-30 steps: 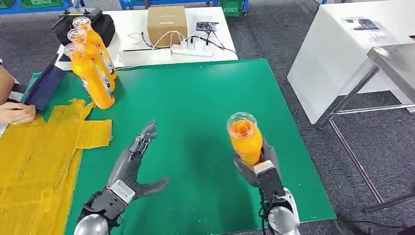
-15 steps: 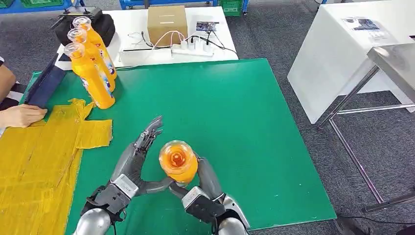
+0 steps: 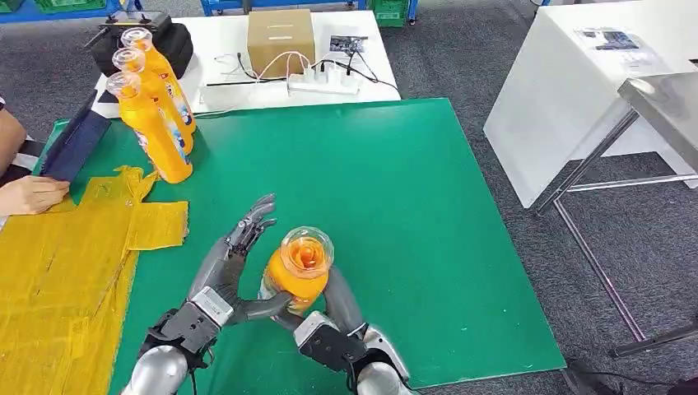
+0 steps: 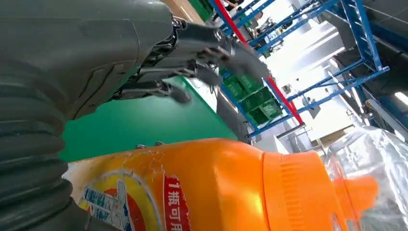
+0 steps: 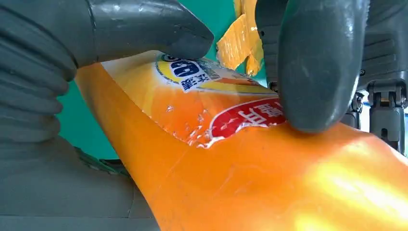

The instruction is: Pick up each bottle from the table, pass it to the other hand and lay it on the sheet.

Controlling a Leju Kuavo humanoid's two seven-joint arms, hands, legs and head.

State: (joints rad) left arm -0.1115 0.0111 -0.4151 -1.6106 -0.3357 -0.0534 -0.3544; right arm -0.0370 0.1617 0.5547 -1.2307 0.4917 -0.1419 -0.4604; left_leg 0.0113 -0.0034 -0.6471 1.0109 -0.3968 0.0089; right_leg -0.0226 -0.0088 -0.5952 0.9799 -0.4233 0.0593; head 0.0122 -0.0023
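1. Nearest, at the front edge of the green counter (image 3: pixel 395 189): right hand (image 3: pixel 329 325) wrapped around the lower body of an orange bottle (image 3: pixel 298 267), thumb and fingers (image 5: pixel 317 62) pressed on its label in the right wrist view.
2. Held upright with a slight tilt, above the counter, clear-capped top facing the head camera; same bottle lying large across the left wrist view (image 4: pixel 216 187).
3. Just beside it on the left: left hand (image 3: pixel 226 276), fingers (image 3: pixel 251 222) stretched out straight and apart along the bottle's side, thumb reaching under toward the bottle's base. Holding nothing; cannot tell whether the thumb touches the bottle.
4. Further left, spread over the counter's left part: crumpled yellow sheet (image 3: pixel 66 263), with a flap (image 3: pixel 156 224) lying near the left hand.
5. At the left edge, resting on the sheet: a person's hand (image 3: pixel 31 194).
6. Further back on the left: three orange bottles (image 3: pixel 152 123) standing upright in a close row, near a dark blue flat case (image 3: pixel 76 144).
7. Farthest: white table (image 3: pixel 239 62) carrying a cardboard box (image 3: pixel 280 39), a power strip (image 3: pixel 323 82) with white cables, and a black bag (image 3: pixel 177 45).
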